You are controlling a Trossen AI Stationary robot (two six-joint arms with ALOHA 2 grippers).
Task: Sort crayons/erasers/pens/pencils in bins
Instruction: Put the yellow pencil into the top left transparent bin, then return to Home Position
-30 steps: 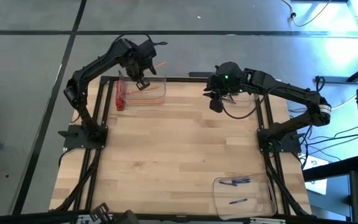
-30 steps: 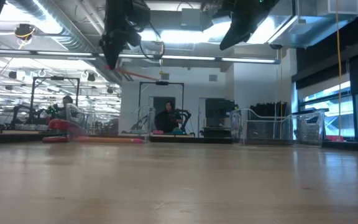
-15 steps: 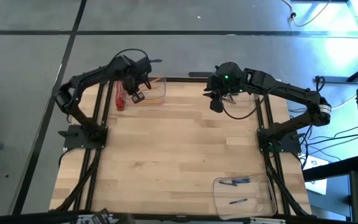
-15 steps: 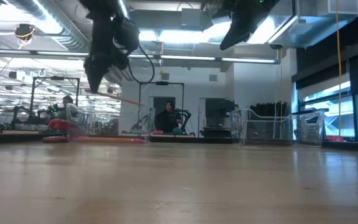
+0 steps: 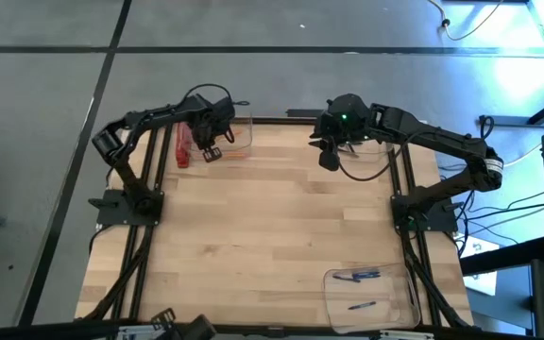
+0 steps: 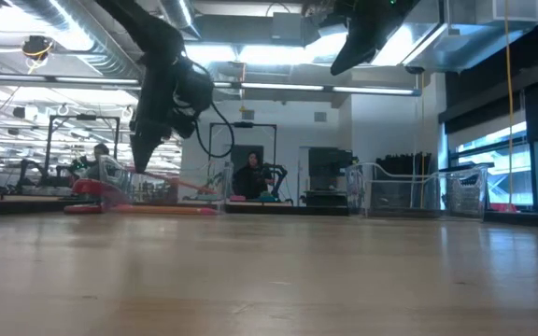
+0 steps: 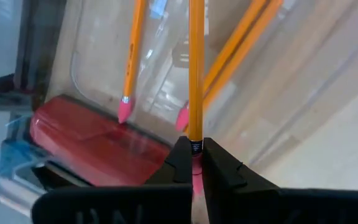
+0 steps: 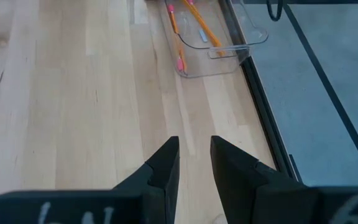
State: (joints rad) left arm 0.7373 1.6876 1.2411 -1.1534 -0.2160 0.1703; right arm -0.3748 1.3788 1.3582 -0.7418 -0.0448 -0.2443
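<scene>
We note L gripper (image 7: 192, 163) clamped on pencil (image 7: 196, 68), long axis running toward 12 o'clock over pencil bin (image 7: 98, 68). R gripper (image 8: 194, 163), parted w/ nothing held, waits well apart.

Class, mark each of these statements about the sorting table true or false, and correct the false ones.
1. The left tool is shut on a pencil. True.
2. The right tool holds a pen. False: its fingers are apart, with nothing between them.
3. Dark pens lie in the bin at the table's near right corner. True.
4. The left tool is over the middle of the table. False: it is at the bin in the far left corner.
5. A flat red bar lies along that far left bin's outer end. True.
</scene>
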